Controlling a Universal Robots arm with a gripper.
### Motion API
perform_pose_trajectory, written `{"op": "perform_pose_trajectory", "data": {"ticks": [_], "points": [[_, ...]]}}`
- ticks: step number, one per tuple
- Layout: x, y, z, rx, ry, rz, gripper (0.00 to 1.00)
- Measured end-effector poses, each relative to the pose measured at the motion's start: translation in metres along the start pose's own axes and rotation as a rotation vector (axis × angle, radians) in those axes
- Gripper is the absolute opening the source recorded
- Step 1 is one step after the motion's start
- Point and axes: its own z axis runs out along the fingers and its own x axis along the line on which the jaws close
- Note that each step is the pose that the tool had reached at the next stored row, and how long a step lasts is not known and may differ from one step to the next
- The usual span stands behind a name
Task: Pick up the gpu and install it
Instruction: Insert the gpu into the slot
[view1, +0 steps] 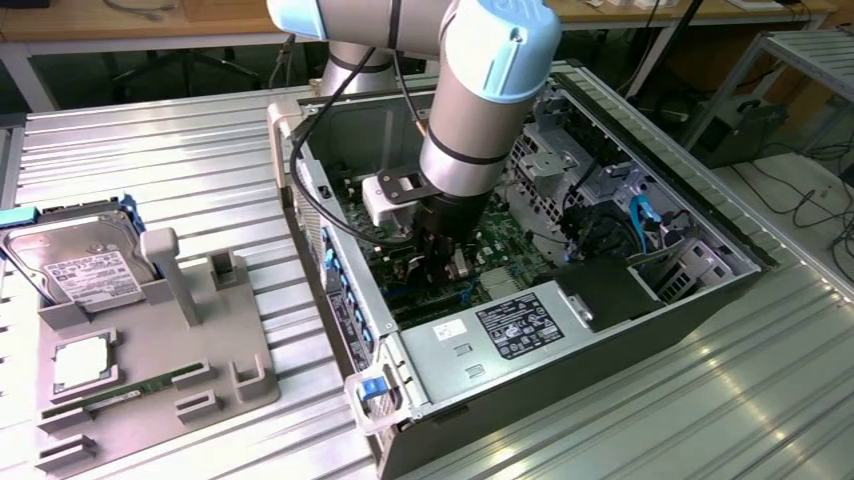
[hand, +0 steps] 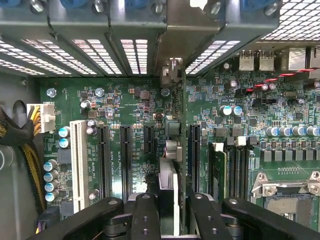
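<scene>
Exterior view. You see an open computer case (view1: 694, 300) lying on its side on a ribbed metal surface (view1: 174, 170). The arm (view1: 483, 100), a grey cylinder with pale blue caps, reaches straight down into the case. Its black claw (view1: 441, 262) sits low over the green motherboard (view1: 514, 240), beside the boxy silver power supply (view1: 514, 325) with its printed label. At the exterior view's left you find a grey moulded holder (view1: 160, 370). It carries a silver hard drive (view1: 80, 270) lying flat, a flat square chip (view1: 83, 362) and a narrow green RAM stick (view1: 127, 392) lying in a groove. From here you cannot make out what the claw holds.

Wrist view. You look along the claw (hand: 167, 210) toward the motherboard (hand: 125, 100) and the perforated slot covers at the case's rear wall (hand: 75, 30). The black fingers (hand: 145, 215) are closed to a narrow gap on the gpu (hand: 170, 165), gripping its near edge. The card presents edge-on: a thin board with a pale strip along it. Its long axis runs away from the camera toward the rear wall, where its silvery bracket (hand: 172, 70) stands at an open slot. The card stands upright on the board, in line with the long black expansion slots (hand: 126, 160). You cannot tell whether it is fully seated.
</scene>
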Motion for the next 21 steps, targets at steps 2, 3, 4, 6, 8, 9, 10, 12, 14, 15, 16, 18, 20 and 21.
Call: {"op": "perform_pose_trajectory", "data": {"ticks": [2,3,4,6,8,9,10,12,14,15,16,18,20,21], "points": [[0.0,0.0,-0.0005,0.0001,-0.0002,0.0,0.28],[0.0,0.0,-0.0008,0.0002,-0.0004,0.0,0.28],[0.0,0.0,-0.0011,0.0002,-0.0006,0.0,0.28],[0.0,0.0,-0.002,0.0003,-0.0008,0.0,0.28],[0.0,0.0001,-0.0036,0.0,0.0001,0.0,0.29],[0.0,0.0,-0.0044,0.0001,-0.0003,0.0,0.35],[-0.001,0.0001,-0.0057,0.0,0.0,0.0,0.35],[-0.001,0.0002,-0.0098,0.0,0.0001,0.0,0.35],[-0.001,0.0002,-0.0131,0.0001,0.0003,0.0,0.35],[-0.001,0.0002,-0.013,0.0001,0.0001,0.0,0.35],[-0.001,0.0002,-0.013,0.0002,0.0001,0.0,0.35],[-0.001,0.0002,-0.0132,0.0001,0.0003,0.0,0.35],[-0.001,0.0002,-0.0131,0.0001,0.0003,0.0,0.35],[-0.001,0.0002,-0.0131,0.0001,0.0003,0.0,0.35]]}}
